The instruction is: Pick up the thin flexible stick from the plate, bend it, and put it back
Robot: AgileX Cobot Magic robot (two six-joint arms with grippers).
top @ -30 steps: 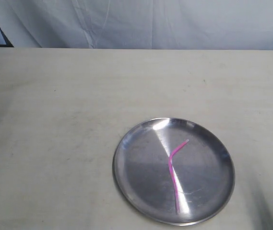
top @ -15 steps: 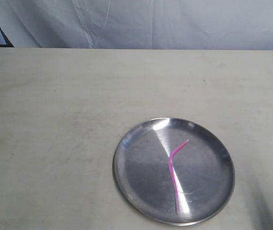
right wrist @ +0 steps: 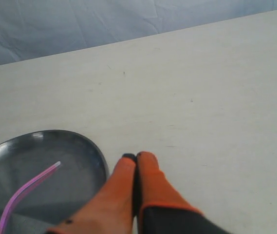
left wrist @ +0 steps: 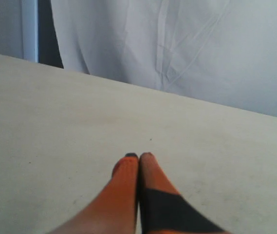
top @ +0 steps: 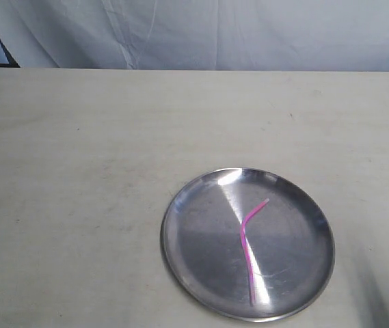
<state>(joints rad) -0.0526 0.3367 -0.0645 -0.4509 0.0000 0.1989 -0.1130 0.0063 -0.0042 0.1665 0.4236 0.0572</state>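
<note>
The thin pink stick [top: 247, 240] lies kinked on the round silver plate [top: 180, 239], its whitish tip pointing to the plate's far right; it also shows in the right wrist view as the stick [right wrist: 26, 187] on the plate [right wrist: 87, 146]. My right gripper [right wrist: 136, 156] is shut and empty, held back from the plate, well above the table, apart from the stick. My left gripper [left wrist: 138, 155] is shut with nothing in it, over bare table, the plate out of its view. Neither gripper shows in the exterior view.
The plate rests on a pale tabletop [top: 98, 150]. A wrinkled white cloth backdrop [top: 215, 34] hangs behind the table's far edge. A dark gap [top: 3, 55] shows at the far left corner.
The stick and plate have not moved. A small reddish shape at the far left edge, seen one second ago, is gone from view.
</note>
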